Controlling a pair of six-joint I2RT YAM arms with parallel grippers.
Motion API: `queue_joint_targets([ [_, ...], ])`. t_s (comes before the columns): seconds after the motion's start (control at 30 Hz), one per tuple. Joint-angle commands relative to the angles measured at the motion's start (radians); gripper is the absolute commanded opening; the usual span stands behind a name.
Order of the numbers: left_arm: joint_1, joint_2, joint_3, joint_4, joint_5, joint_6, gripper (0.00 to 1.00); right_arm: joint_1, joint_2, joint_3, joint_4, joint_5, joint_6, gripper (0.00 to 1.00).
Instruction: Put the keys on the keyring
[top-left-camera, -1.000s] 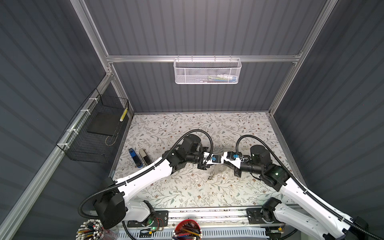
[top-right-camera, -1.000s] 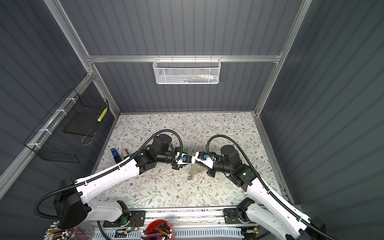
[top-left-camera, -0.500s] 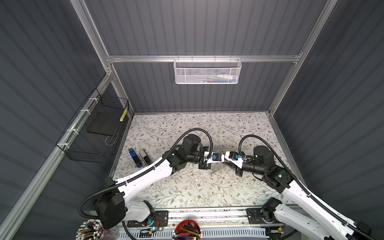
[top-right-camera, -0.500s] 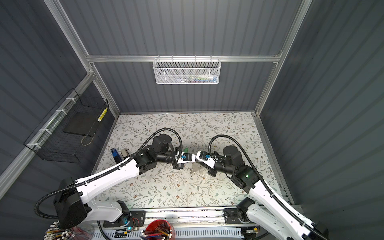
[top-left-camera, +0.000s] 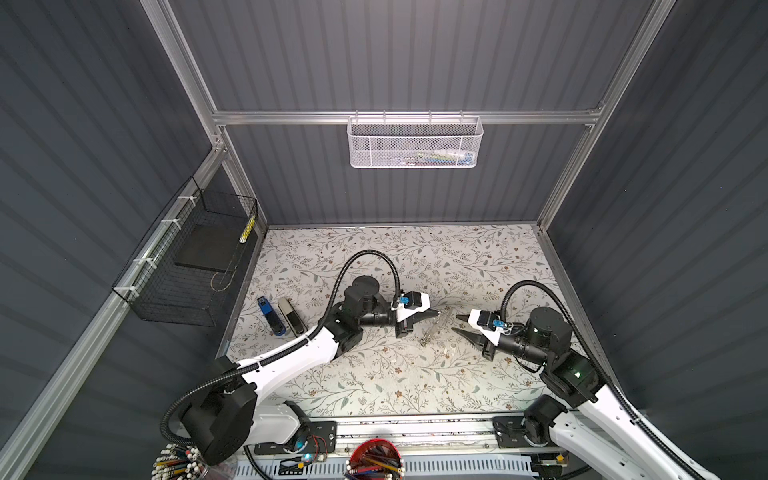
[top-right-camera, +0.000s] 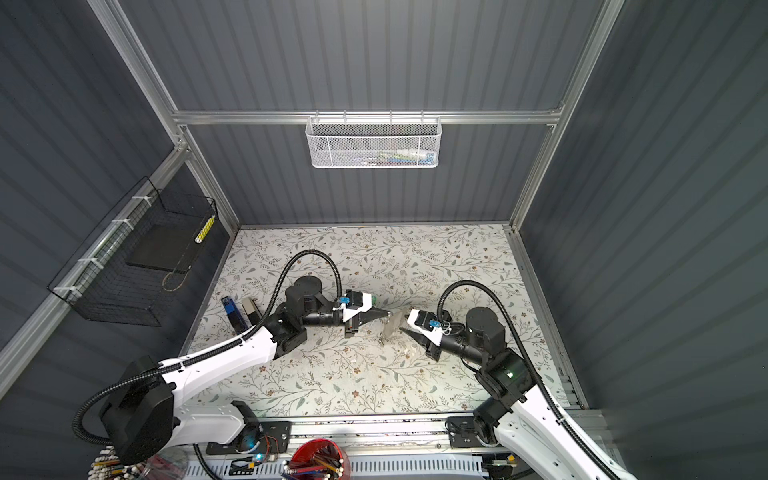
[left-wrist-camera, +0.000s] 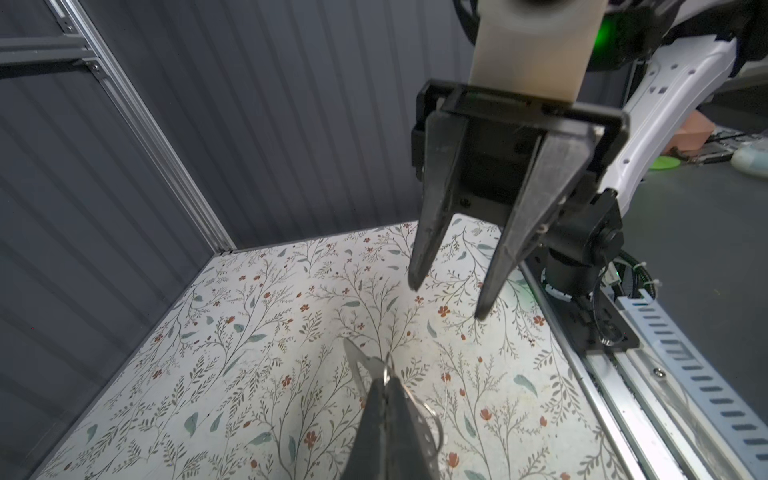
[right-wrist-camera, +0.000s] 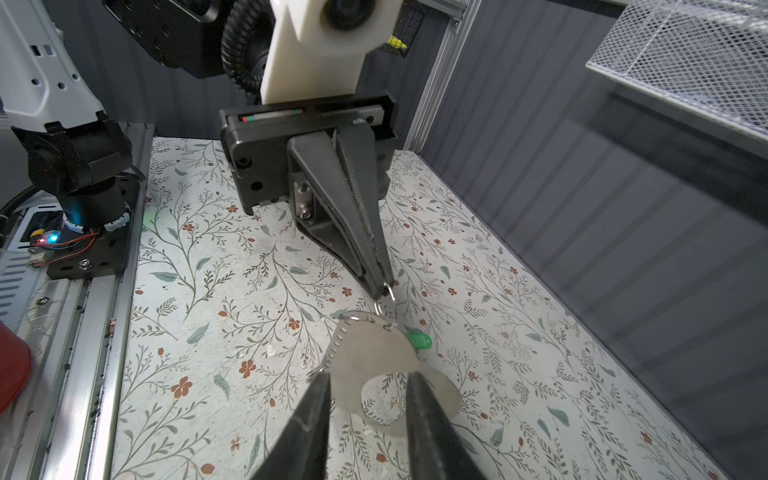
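The keyring (right-wrist-camera: 370, 353) is a flat grey plate with an oval cutout. It hangs above the floral table from a small metal ring (right-wrist-camera: 384, 297). My left gripper (right-wrist-camera: 380, 291) is shut on that ring, as its own wrist view shows (left-wrist-camera: 384, 374). In both top views the keyring (top-left-camera: 435, 326) (top-right-camera: 392, 326) hangs between the two grippers. My right gripper (right-wrist-camera: 370, 376) (top-left-camera: 455, 323) is open, just short of the plate and not touching it. One of the keys shows only as a green tag (right-wrist-camera: 419, 341) behind the plate. I cannot tell whether it is attached.
A blue stapler (top-left-camera: 270, 316) and a grey stapler (top-left-camera: 291, 316) lie by the table's left edge. A black wire basket (top-left-camera: 187, 266) hangs on the left wall and a white mesh basket (top-left-camera: 415, 143) on the back wall. A red pencil cup (top-left-camera: 376, 461) stands in front.
My right gripper has opened and drawn back to the right, away from the keyring. The left gripper has closed fully on the ring and turned a little.
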Motion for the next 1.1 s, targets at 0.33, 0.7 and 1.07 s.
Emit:
queue_joint_targets([
  [0.33,0.005,-0.017,-0.032,0.213,0.109,-0.129,0.0,-0.017,0.085,0.023,0.093,-0.111,0.05,0.3],
  [0.7,0.001,0.014,-0.024,0.221,0.14,-0.14,0.0,-0.018,0.109,0.04,0.135,-0.13,0.044,0.28],
  [1.07,-0.017,0.025,0.006,0.125,0.129,-0.064,0.0,-0.017,0.098,0.04,0.171,-0.149,0.047,0.22],
])
